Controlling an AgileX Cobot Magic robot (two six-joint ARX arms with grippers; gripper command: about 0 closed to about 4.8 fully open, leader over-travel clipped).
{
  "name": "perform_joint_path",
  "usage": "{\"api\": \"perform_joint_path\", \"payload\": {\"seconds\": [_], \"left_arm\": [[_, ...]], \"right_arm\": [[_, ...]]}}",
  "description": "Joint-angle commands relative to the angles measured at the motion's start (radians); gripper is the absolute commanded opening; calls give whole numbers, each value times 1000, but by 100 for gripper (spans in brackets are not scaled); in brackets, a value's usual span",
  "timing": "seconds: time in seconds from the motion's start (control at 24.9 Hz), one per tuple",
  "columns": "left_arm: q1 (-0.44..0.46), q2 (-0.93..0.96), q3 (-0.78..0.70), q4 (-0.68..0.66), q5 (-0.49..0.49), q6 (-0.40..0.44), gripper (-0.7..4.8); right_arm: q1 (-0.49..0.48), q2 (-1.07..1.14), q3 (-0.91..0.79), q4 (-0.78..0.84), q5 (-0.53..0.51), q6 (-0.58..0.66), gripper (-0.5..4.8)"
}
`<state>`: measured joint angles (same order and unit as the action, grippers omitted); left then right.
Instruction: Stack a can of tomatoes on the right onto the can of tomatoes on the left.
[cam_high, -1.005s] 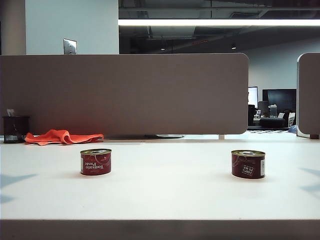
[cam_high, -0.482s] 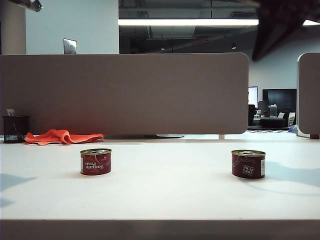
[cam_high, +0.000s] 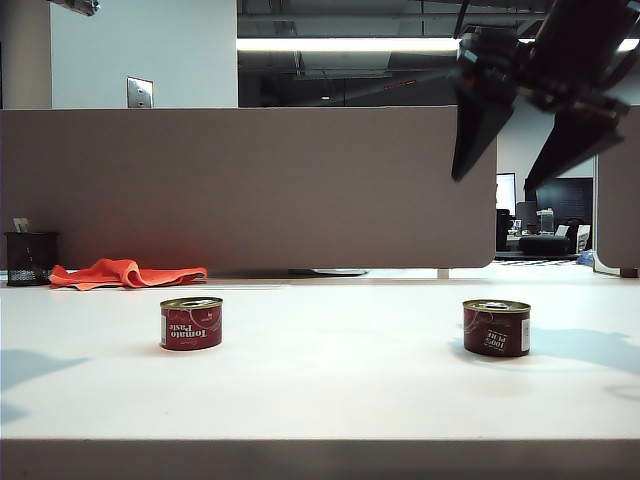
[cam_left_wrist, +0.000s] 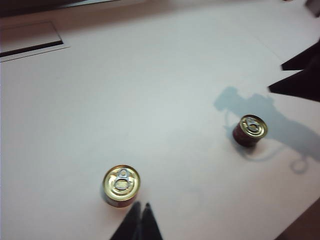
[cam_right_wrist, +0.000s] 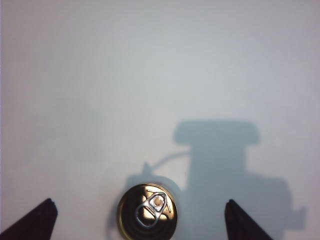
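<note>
Red right can (cam_high: 496, 328) well below spread right pincer (cam_high: 510, 170); left pincer (cam_left_wrist: 138, 220) clenched.

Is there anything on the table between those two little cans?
No. Between the left can and right can the table is bare, in the exterior and left wrist views.

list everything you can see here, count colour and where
cans: 2, red with gold lids, upright on the table, left can and right can far apart
table: 1, white, bearing both cans
cloth: 1, orange, crumpled at the table's back left
cup: 1, black, left of the cloth
partitions: 2, brown-grey, behind the table
left gripper: 1, black, jaws shut, high above the table near the left can
right gripper: 1, black, jaws open, high above the right can
</note>
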<state>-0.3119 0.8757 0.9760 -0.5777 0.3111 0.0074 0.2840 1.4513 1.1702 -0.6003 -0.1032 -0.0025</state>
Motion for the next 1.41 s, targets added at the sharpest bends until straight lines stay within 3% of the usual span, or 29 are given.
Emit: {"api": "perform_joint_path", "payload": {"seconds": [0.04,0.48,0.8,1.41], "left_arm": [[-2,-2,7,9,7,3,-5],[-2,-2,7,-11,7,4,-5],[-2,-2,7,-12,5,4,-5],[-2,-2,7,-12,4,5,-5]], "right_arm": [[3,45,6,3,20,10,479],[13,212,6,-43,14,63,479],[26,231,5,-70,49,63,479],[26,290,5,-47,18,59,479]]}}
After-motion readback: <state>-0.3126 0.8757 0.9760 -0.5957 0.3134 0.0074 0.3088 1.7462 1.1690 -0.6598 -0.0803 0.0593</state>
